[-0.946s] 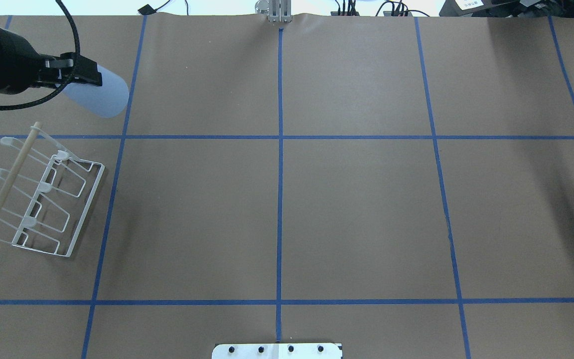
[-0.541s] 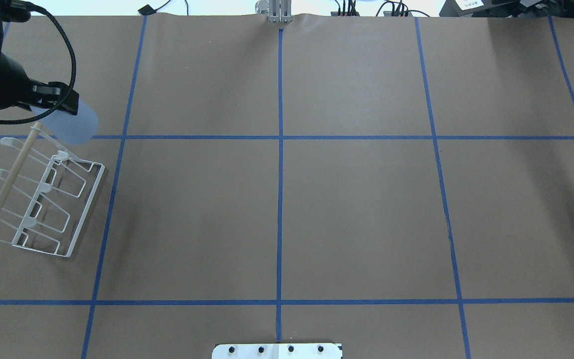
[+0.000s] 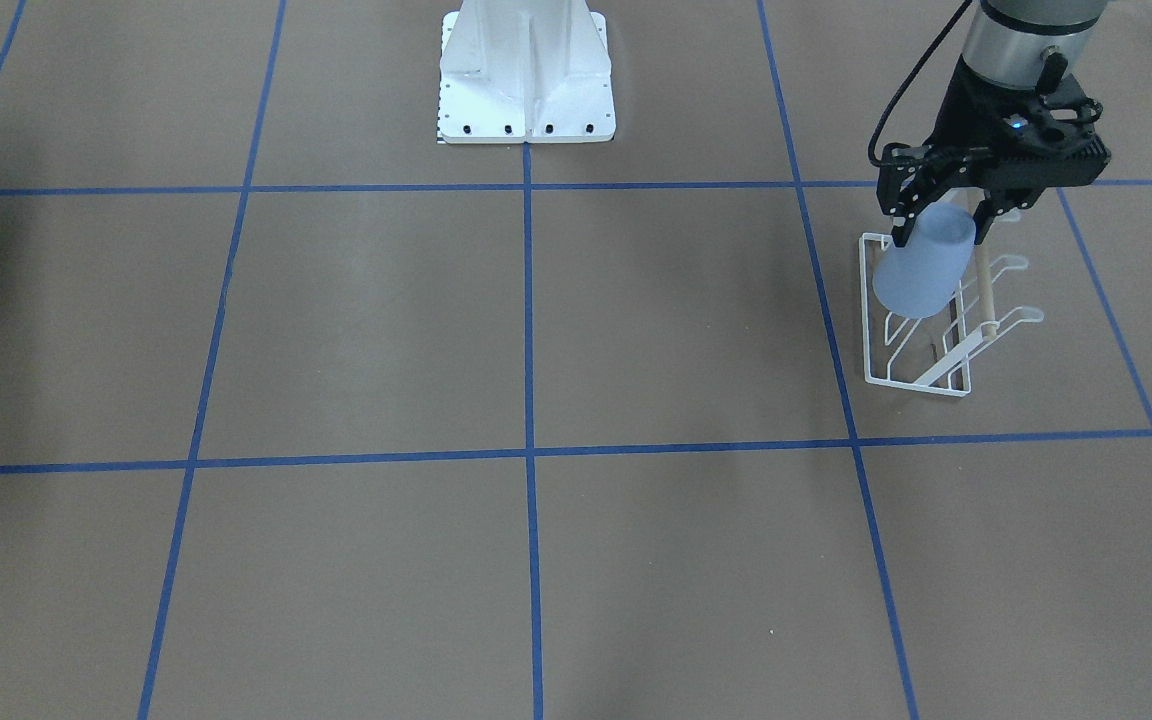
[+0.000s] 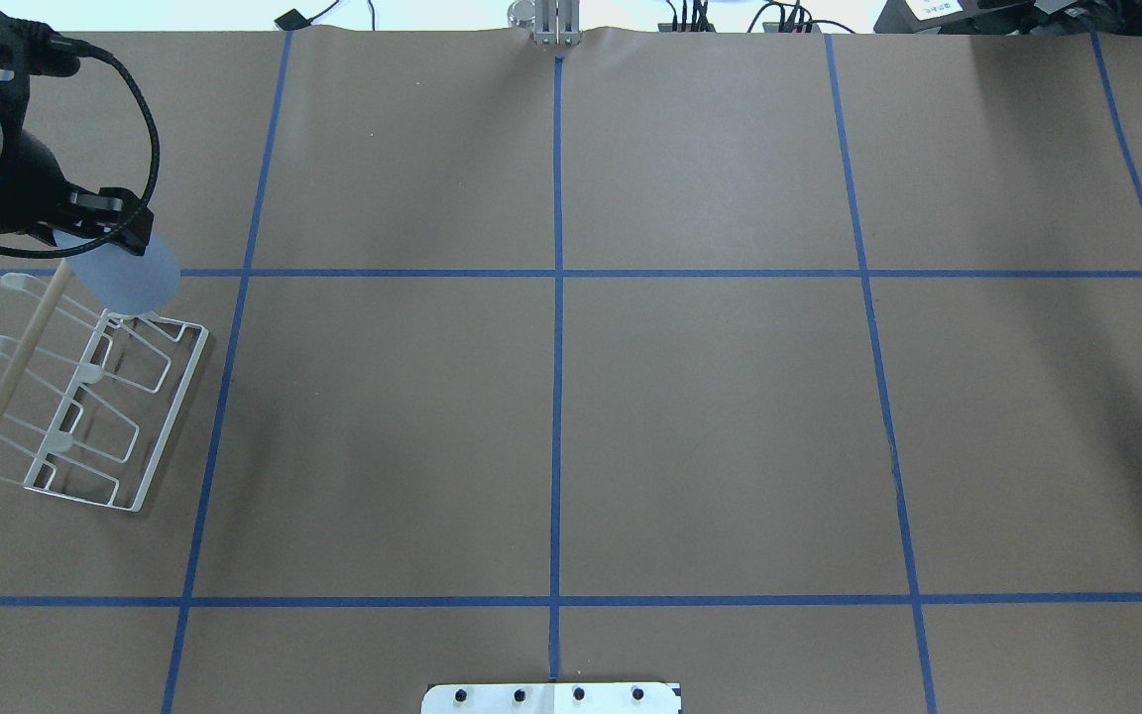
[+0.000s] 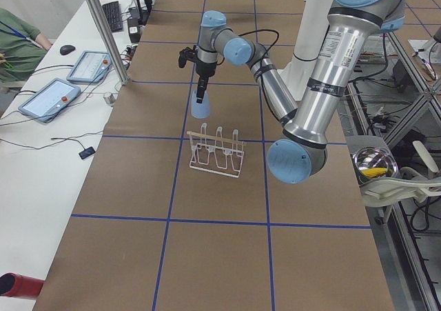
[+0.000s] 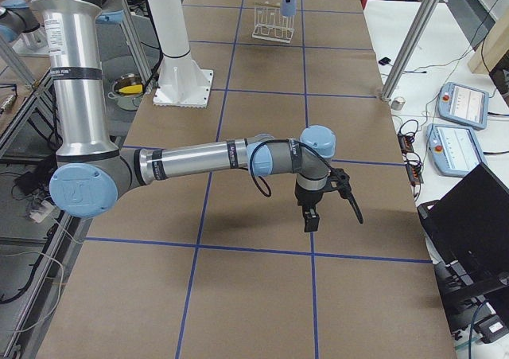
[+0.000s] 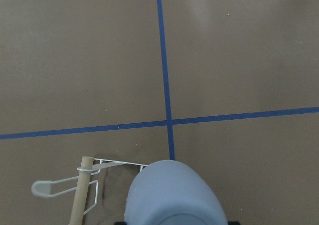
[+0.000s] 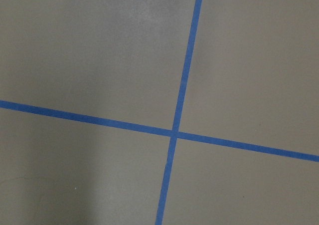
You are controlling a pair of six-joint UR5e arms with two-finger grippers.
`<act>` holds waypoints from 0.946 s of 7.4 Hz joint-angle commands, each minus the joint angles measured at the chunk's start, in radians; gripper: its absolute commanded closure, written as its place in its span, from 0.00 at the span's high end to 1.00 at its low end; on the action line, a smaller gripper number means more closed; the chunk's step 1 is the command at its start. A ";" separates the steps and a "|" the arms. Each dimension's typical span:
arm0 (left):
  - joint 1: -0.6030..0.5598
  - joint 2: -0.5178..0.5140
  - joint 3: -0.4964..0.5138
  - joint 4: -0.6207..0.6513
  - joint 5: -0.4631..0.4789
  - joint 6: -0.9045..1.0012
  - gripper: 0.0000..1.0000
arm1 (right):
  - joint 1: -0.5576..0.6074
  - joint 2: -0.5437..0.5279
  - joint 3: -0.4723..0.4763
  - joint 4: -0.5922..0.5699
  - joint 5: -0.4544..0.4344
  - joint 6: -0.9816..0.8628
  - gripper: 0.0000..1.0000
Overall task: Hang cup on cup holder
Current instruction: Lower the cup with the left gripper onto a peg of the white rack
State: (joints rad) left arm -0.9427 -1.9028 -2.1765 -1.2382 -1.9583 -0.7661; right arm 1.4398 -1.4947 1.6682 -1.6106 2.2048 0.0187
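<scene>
My left gripper (image 3: pixel 939 218) is shut on the pale-blue cup (image 3: pixel 921 270) and holds it upside down at a tilt, its mouth toward the table. The cup (image 4: pixel 130 278) hangs over the far end of the white wire cup holder (image 4: pixel 95 397), overlapping its last prong and the tip of the wooden rod (image 7: pixel 79 195). The left wrist view shows the cup (image 7: pixel 172 195) just beside the rod. I cannot tell whether the cup touches the rack. My right gripper (image 6: pixel 318 216) hovers over bare table far from the rack; it is open.
The white robot pedestal (image 3: pixel 526 80) stands at the table's robot-side edge. Blue tape lines (image 4: pixel 556 397) grid the brown table. The left arm's elbow (image 5: pixel 295 161) hangs near the rack (image 5: pixel 217 151). Tablets (image 5: pixel 48 97) lie on the side table.
My left gripper has carried the cup left and toward the robot, from open table beyond the rack to over the rack's far end. The rack has not moved.
</scene>
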 commanded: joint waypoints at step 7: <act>-0.001 0.004 0.086 -0.012 -0.063 0.002 0.00 | -0.002 0.001 0.005 0.000 0.039 0.007 1.00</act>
State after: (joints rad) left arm -0.9434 -1.8991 -2.1045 -1.2461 -2.0057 -0.7641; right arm 1.4379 -1.4941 1.6717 -1.6108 2.2442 0.0255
